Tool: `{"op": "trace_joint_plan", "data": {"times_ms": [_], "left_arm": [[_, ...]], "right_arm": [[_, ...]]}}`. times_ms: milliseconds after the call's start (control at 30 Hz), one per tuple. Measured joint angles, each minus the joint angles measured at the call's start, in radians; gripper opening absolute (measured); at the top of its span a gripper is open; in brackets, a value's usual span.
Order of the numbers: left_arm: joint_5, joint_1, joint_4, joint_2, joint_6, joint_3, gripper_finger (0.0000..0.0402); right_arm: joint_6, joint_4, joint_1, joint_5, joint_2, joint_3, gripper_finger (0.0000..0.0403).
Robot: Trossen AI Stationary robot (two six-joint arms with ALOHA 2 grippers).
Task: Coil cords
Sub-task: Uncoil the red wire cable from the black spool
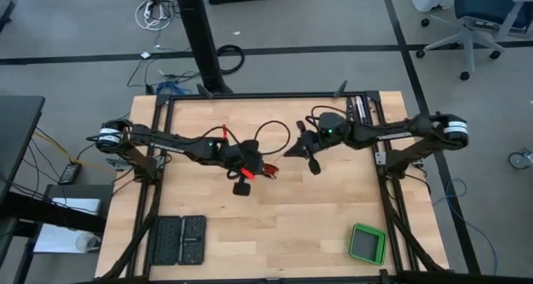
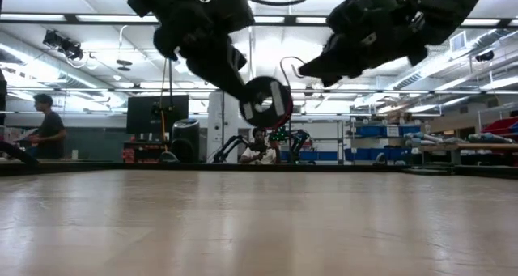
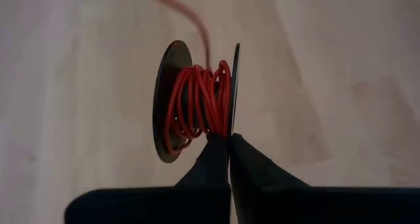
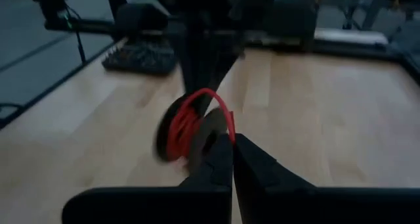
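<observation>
Closest to my left wrist camera, the two dark fingers (image 3: 213,161) are pressed together on the rim of a small black spool (image 3: 172,99), and the red-orange cord (image 3: 197,102) is wound in loose turns around its core between the two flanges. One strand leaves the winding and runs off blurred. From above I see the left gripper (image 1: 247,169) holding this spool over the middle of the wooden table (image 1: 291,234), well off the surface; the level camera confirms the spool (image 2: 265,103) hangs in the air.

My right gripper (image 4: 233,159) is closed too, right next to the spool, with a loop of cord (image 4: 216,102) arching just past its fingertips. It looks pinched on that strand, but I cannot be certain from this angle.

I judge I am mid-wind. To do it well I want the right hand to keep light tension and lead the strand around the core between the flanges, not over the edge. The turns already look uneven, so I should lay each new one beside the last. The left hand's grip is only on the thin rim, so any hard pull could twist the spool out.
</observation>
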Motion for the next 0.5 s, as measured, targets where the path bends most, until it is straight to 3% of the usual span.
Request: {"op": "trace_joint_plan", "data": {"times_ms": [200, 367, 500], "left_arm": [[-0.059, 0.000, 0.015, -0.005, 0.038, 0.000, 0.0000], [-0.113, 0.000, 0.020, -0.021, 0.074, 0.000, 0.0001], [-0.096, 0.000, 0.083, -0.034, 0.104, 0.000, 0.0000]], "right_arm": [[0.025, -0.131, 0.079, 0.128, -0.042, -0.033, 0.0000], [0.099, -0.109, 0.110, 0.218, -0.036, -0.093, 0.0000], [0.137, -0.032, 0.104, 0.258, -0.004, -0.141, 0.0000]]}}
